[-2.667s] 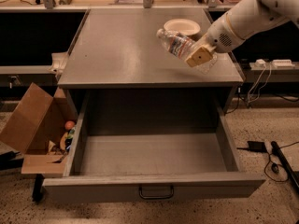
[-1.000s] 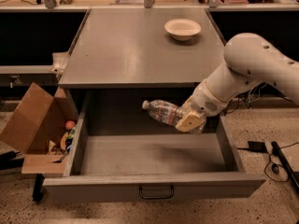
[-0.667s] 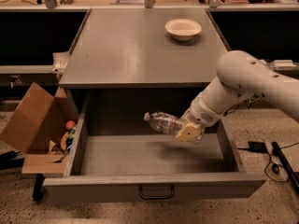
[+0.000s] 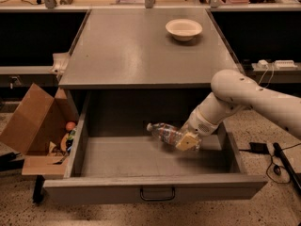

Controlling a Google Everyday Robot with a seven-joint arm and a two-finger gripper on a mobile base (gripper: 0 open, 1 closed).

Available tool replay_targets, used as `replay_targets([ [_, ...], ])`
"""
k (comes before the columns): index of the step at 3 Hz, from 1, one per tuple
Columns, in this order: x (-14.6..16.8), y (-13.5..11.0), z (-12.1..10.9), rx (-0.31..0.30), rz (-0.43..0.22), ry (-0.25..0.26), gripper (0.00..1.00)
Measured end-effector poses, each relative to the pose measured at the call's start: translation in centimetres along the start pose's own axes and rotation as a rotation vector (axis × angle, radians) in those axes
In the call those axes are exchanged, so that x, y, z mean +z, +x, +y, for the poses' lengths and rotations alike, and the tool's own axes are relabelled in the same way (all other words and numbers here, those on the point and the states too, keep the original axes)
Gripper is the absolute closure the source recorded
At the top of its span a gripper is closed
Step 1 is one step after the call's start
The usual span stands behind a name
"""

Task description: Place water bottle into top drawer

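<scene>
Water bottle (image 4: 163,133) sits nearly horizontal inside the open top drawer (image 4: 155,188), white cap pointing left and slightly up. Whether it touches the drawer floor cannot be told. Gripper (image 4: 187,142) is opening around the bottle's base end, right of centre in the drawer. The white arm (image 4: 254,98) enters from the right, above the drawer's right wall. Drawer handle (image 4: 157,193) is centred on the front panel. A white bowl (image 4: 184,29) stands on the cabinet top (image 4: 131,51), rear right. An open cardboard box (image 4: 33,121) sits just beside the drawer's left wall.
</scene>
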State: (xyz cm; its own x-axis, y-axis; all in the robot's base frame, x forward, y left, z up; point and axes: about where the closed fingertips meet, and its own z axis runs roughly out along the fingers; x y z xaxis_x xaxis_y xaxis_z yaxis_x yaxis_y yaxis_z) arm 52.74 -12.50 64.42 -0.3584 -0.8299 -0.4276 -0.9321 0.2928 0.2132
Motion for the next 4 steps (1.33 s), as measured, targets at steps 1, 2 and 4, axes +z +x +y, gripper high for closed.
replay_targets([
  [1, 1.2, 0.2, -0.9, 0.008, 0.001, -0.017, 0.53],
  [2, 1.7, -0.2, -1.6, -0.006, -0.017, -0.032, 0.22],
  [4, -2.7, -3.1, -0.6, -0.119, -0.133, -0.018, 0.00],
])
